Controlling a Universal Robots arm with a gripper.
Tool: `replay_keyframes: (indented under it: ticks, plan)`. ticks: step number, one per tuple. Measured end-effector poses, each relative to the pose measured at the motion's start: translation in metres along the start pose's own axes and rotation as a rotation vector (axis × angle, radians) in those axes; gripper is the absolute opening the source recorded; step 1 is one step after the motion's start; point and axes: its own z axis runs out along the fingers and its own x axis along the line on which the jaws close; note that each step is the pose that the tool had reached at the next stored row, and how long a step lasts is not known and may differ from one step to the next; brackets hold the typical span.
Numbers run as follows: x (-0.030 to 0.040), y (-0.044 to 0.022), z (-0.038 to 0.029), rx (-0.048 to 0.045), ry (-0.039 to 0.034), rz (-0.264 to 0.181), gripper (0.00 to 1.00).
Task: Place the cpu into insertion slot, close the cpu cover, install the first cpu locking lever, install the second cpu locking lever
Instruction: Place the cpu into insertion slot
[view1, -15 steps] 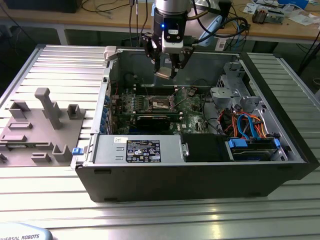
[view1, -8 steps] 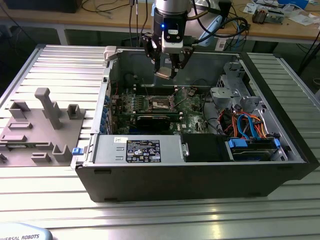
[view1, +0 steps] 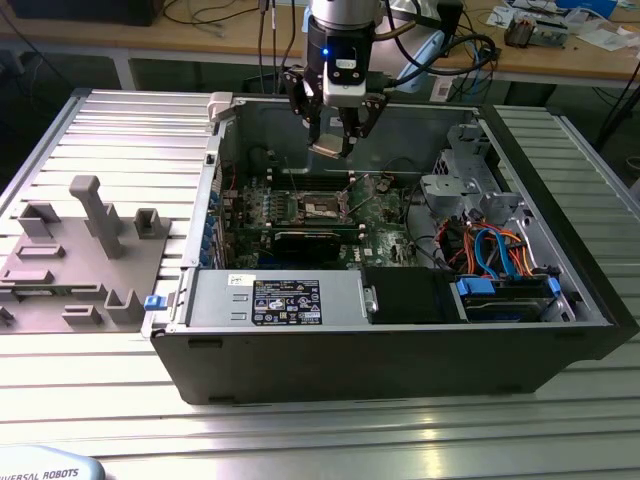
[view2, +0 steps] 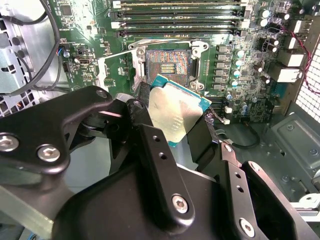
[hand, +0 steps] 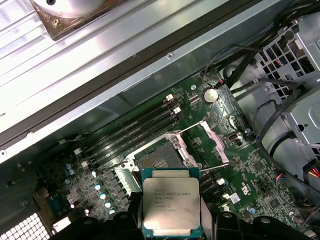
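Above the insertion slot (view1: 322, 207), well clear of it, you see the gripper (view1: 330, 146) hanging inside the open computer case (view1: 560, 345). Its two fingers are about half open, with the cpu (hand: 171, 205) held between them. They take the chip by two opposite edges, and its silvery-grey metal top is turned toward the first wrist view. The slot under it is bare, with its dark contact field uncovered. The cpu cover (hand: 216, 144) stands lifted just beside the slot, on the side away from the row of capacitors. I judge the cpu to be light, thin and stiff, so it will not bend in the grip. Its smooth metal top is probably slippery, so the edges are the right place to hold it. The underside of the chip and the contacts of the slot are, I think, very fragile; keep the chip flat over the slot and never force it.
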Motion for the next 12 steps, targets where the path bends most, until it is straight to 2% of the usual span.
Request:
replay_keyframes:
  ticks: [12]
  plan:
    - [0.0000, 0.0000, 0.0000, 0.0000, -0.0002, 0.006, 0.54]
